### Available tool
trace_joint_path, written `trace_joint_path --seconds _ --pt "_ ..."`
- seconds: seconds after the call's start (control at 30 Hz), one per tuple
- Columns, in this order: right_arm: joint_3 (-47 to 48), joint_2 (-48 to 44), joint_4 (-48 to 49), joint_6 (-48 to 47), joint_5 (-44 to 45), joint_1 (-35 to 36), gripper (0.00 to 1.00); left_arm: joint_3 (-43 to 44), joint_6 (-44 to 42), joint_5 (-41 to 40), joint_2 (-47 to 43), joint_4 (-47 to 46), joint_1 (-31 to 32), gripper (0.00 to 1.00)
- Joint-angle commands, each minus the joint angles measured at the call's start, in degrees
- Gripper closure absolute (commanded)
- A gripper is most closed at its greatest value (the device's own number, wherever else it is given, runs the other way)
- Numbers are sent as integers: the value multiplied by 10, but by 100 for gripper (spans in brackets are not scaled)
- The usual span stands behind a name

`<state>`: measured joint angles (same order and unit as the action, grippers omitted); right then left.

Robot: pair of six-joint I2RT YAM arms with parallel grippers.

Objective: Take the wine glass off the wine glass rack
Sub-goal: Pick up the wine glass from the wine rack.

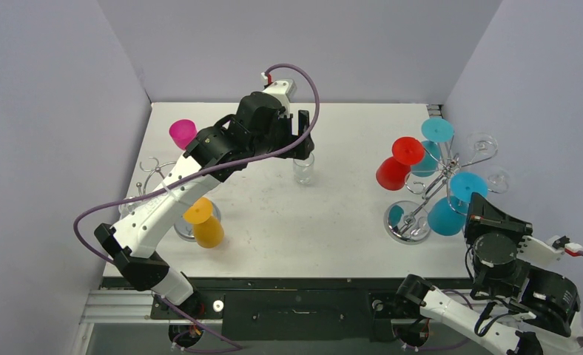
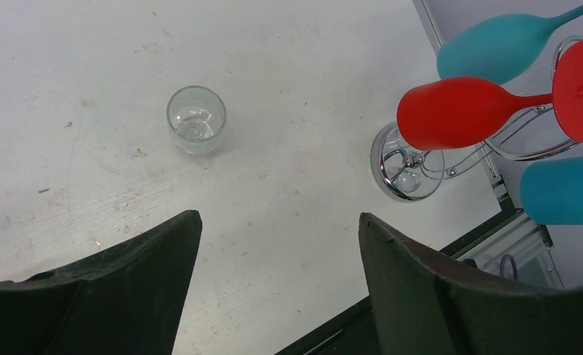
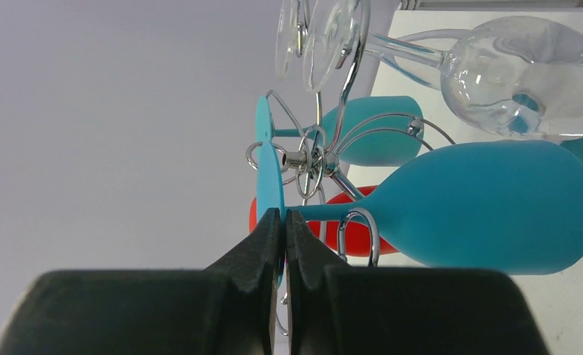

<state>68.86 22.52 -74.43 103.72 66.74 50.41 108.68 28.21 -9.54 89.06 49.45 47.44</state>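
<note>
The small clear glass (image 1: pixel 303 169) stands on the white tabletop (image 1: pixel 311 229), toward the back, between the left chrome wire rack (image 1: pixel 154 170) and the right chrome wire rack (image 1: pixel 409 222), well apart from both.

Small clear glass (image 1: pixel 302 170) stands upright mid-table, alone, well left of the chrome wire rack (image 1: pixel 414 233). On that rack hang a red wine glass (image 1: pixel 392 172), teal ones (image 1: pixel 446 214) and clear ones (image 1: pixel 483 142), hung by the foot, bowls straight down.
</note>
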Motion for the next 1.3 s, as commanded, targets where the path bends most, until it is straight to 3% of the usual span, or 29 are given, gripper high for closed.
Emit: trace_joint_path --seconds 0.0,0.43,1.27 --pt "13 24 -51 59 39 4 100 24 -4 6 2 -21 -4 25" --pt "43 41 -124 128 46 4 100 21 -5 9 5 -26 -7 25" --pt "66 -19 -149 82 1 4 100 27 -2 17 23 -29 -7 25"
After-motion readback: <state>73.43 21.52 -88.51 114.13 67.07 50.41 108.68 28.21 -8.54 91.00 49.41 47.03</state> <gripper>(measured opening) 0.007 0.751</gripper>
